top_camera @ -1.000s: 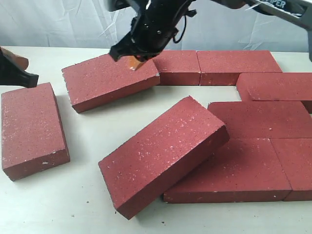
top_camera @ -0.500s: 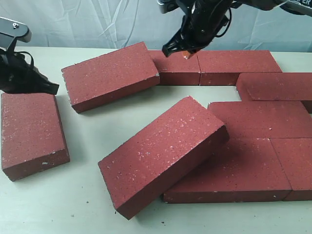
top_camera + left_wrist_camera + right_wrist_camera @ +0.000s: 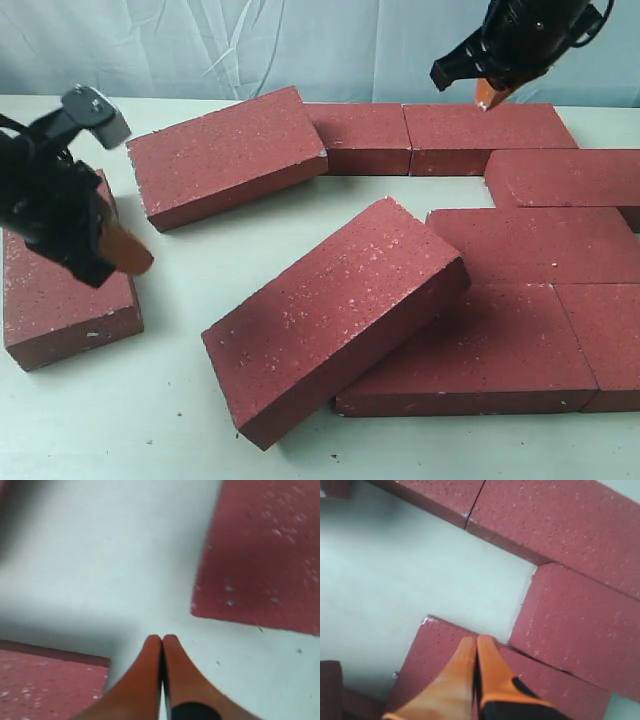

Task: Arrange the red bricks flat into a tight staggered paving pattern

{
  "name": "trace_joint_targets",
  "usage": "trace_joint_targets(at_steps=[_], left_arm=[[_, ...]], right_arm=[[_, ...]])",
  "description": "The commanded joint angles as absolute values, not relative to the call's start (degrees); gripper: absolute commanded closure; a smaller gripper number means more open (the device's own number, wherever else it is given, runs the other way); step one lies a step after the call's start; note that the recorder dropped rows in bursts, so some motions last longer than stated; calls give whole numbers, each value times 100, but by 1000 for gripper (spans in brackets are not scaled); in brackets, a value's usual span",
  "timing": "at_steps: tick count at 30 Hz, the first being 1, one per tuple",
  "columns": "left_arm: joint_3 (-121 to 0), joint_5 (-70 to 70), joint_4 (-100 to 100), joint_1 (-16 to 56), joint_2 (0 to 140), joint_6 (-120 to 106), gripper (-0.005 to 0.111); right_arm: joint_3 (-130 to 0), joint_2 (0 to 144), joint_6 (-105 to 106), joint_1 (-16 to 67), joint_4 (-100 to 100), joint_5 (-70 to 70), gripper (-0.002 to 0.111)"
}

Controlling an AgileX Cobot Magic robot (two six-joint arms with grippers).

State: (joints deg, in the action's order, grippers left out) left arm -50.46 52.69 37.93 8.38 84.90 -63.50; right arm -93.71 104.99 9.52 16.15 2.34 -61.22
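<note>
In the exterior view my left gripper (image 3: pixel 128 256) hangs over the inner edge of the lone brick (image 3: pixel 60 270), its orange fingers pressed together and holding nothing. That brick lies flat on the table (image 3: pixel 170 410), well apart from the others, with its long axis running front to back.

Just beyond it towards the middle is the propped brick (image 3: pixel 335 320). Its low end sits on the table and its high end rides up on the laid bricks (image 3: pixel 520 240), so its long axis runs diagonally from front left to back right. The low end faces my left fingers, so I judge the left arm the nearer one for both of these strays.

My right gripper (image 3: pixel 487 95) is raised above the back row (image 3: pixel 490 130), fingers together and empty. The angled brick (image 3: pixel 225 155) touches the left end of that row.

The left wrist view is blurred. My fingertips (image 3: pixel 150 655) meet tip to tip over bare table, between one brick's corner (image 3: pixel 265 555) and another's edge (image 3: pixel 45 680). I cannot tell which bricks these are.

In the right wrist view my fingertips (image 3: pixel 487 655) are shut above a brick corner (image 3: pixel 430 645), beside a bare gap in the paving.

I can read no writing or brand anywhere.
</note>
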Motion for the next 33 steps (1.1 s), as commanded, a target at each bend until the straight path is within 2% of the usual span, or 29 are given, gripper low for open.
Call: trace_joint_targets(at_steps=[1,8,12,16,24,33], left_arm=[[-4867,5725,3312,1420,8438,-6467,107],[-4511,5460,3010,2381,8453,-5851,107],[-4329,5236,2597,2843,8467,-5096,107],[-4248,4981,2483,3191,8520,-4863,107],[-4234,4824,2565,3324,9125,-4861,107],[-4393,4495,2892,3324,9194,-5017,107]], right_arm=[[-8209,9788,921,1604,-114,-5544,108],[-6672,9453,1185,1604,-185,-4535,108],[-6383,9453,2156,1604,-817,-4167,108],[-6383,9453,2395,1616,-1205,-4456,108],[-6383,9453,2549,2009,-1207,-4741,108],[-6383,9453,2548,2248,-1183,-4666,108]])
